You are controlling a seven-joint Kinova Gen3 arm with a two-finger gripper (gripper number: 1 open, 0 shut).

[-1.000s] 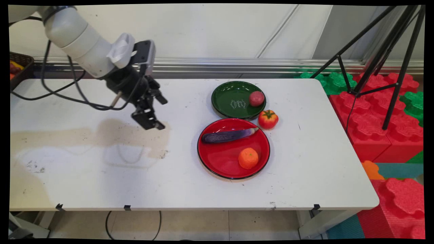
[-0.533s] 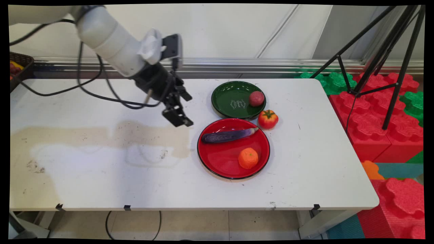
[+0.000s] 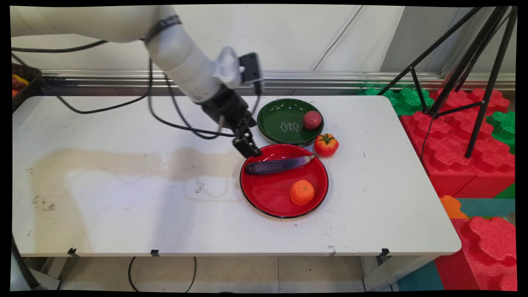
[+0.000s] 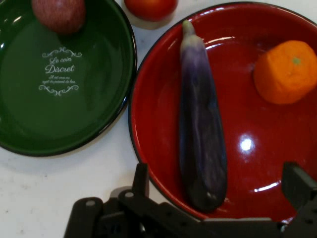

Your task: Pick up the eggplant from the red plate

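My gripper (image 3: 249, 149) hangs open over the upper left rim of a red plate (image 3: 268, 202), holding nothing. A purple eggplant (image 3: 274, 166) lies across that plate, its blunt end just under the fingers. An orange (image 3: 302, 192) rests lower right on the same plate. In the hand view the gripper (image 4: 218, 181) straddles the eggplant (image 4: 200, 134) end on the red plate (image 4: 158, 124), with the orange (image 4: 286, 72) at the right. A green plate (image 4: 59, 119) lies to the left, with a reddish fruit (image 4: 58, 14) on it.
The green plate (image 3: 276, 115) with the reddish fruit (image 3: 312, 120) sits behind the red plate. A tomato (image 3: 326, 145) stands on the table between the two plates. A black tripod (image 3: 462, 74) and red and green foam blocks (image 3: 453, 156) stand off the table's right end. A dark basket (image 3: 22, 82) sits far left.
The arm has swung right across the table, from its left middle to the red plate's rim. The gripper is now over the eggplant's end. The food and plates have not moved.
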